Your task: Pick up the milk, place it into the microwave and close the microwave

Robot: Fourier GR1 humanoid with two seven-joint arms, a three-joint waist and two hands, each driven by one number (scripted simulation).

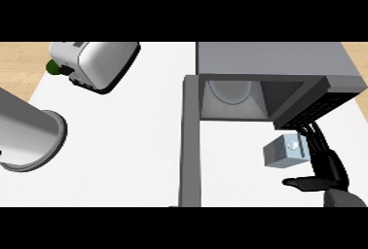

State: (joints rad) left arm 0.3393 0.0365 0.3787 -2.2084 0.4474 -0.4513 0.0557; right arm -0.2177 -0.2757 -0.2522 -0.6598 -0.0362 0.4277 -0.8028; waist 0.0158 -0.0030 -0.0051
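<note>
The milk (285, 151), a small grey-white carton with a round cap on top, stands on the white counter just in front of the microwave (273, 58). The microwave's door (191, 146) is swung open and shows edge-on as a long grey bar on the left. Inside the cavity lies a pale round plate (230, 91). My right hand (325, 171) is open just right of the carton. Its fingers run straight up along the carton's right side, and the thumb (300, 183) reaches out below it. The left hand does not show.
A silver-white toaster (97, 63) sits at the back left with a small green object (52, 66) beside it. A large grey cylinder (28, 133) juts in from the left edge. The microwave's dark control panel (316, 104) hangs just above my fingers.
</note>
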